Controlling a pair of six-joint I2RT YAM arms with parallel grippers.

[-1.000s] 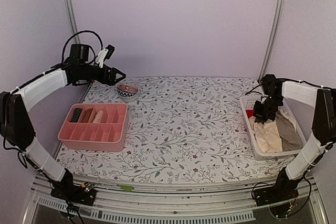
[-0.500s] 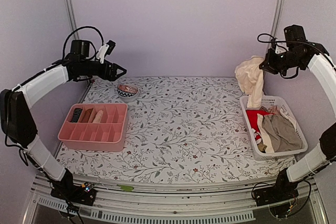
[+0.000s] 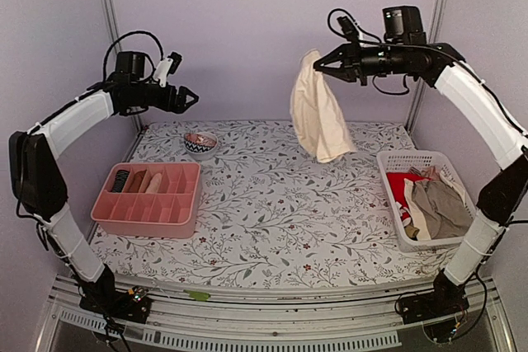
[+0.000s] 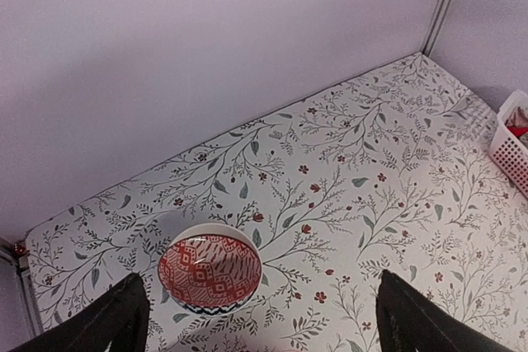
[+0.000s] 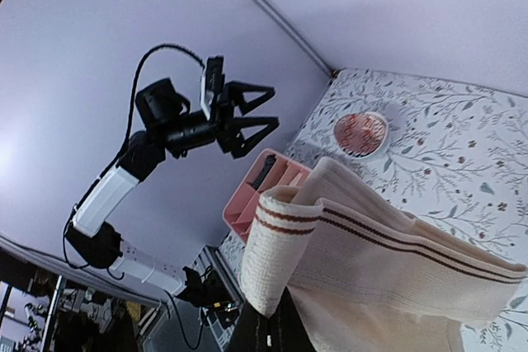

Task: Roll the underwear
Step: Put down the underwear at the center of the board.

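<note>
Jaws of right gripper (image 3: 320, 63) seemingly pinch underwear (image 3: 318, 117) (aloft)

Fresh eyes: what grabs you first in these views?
The cream underwear dangling high over the table, pinched by the right end effector. Next, the left end effector, open and empty, up at back left. More clothes fill the white basket at right.

ribbed cloth underwear (image 3: 318, 117), matt plastic tray (image 3: 144, 224)
</note>
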